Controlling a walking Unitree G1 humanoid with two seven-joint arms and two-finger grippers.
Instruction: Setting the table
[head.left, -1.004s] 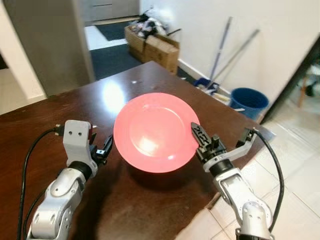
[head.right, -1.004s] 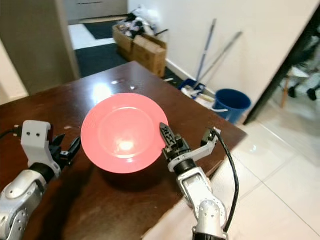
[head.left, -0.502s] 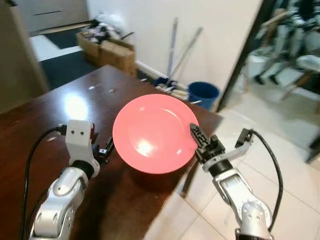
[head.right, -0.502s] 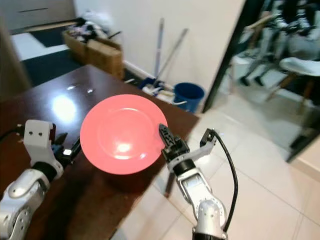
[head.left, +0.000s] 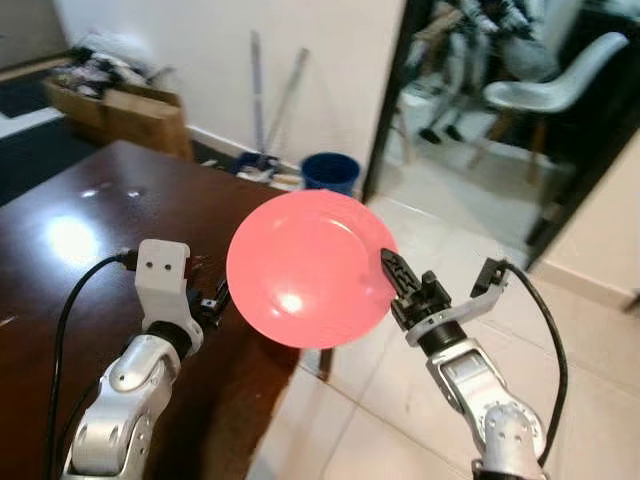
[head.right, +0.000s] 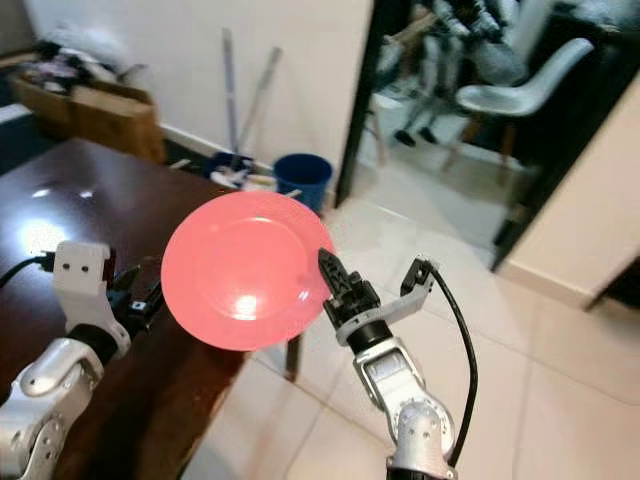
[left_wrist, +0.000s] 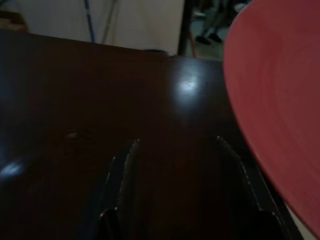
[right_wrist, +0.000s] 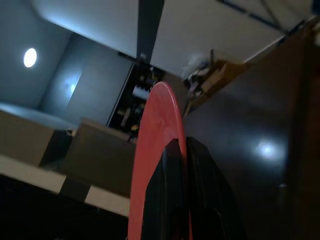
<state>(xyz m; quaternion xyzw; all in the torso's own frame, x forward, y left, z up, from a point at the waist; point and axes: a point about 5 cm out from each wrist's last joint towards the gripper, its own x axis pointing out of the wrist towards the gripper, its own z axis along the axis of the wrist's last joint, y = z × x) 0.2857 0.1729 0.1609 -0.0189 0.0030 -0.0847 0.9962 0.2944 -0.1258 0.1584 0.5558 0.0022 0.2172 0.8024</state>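
Observation:
A round red plate (head.left: 308, 268) is held up in the air, its face tilted towards me. My right gripper (head.left: 390, 266) is shut on its right rim; in the right wrist view the two fingers (right_wrist: 172, 170) pinch the plate's edge (right_wrist: 155, 120). My left gripper (head.left: 215, 298) hovers just beside the plate's left edge, above the dark wooden table (head.left: 70, 220). In the left wrist view it (left_wrist: 177, 141) is open with nothing between the fingers, and the plate (left_wrist: 280, 100) lies off to one side.
The table's corner ends under the plate, with tiled floor (head.left: 380, 400) beyond. A blue bucket (head.left: 330, 170) and long-handled mops (head.left: 262, 90) stand against the white wall. Cardboard boxes (head.left: 125, 105) sit far left. A white chair (head.left: 560, 85) stands through the doorway.
The camera has swung to the right: the table has slid to the left and the floor and doorway have come into view. The plate stays in my right gripper, the arms have swung along with the camera.

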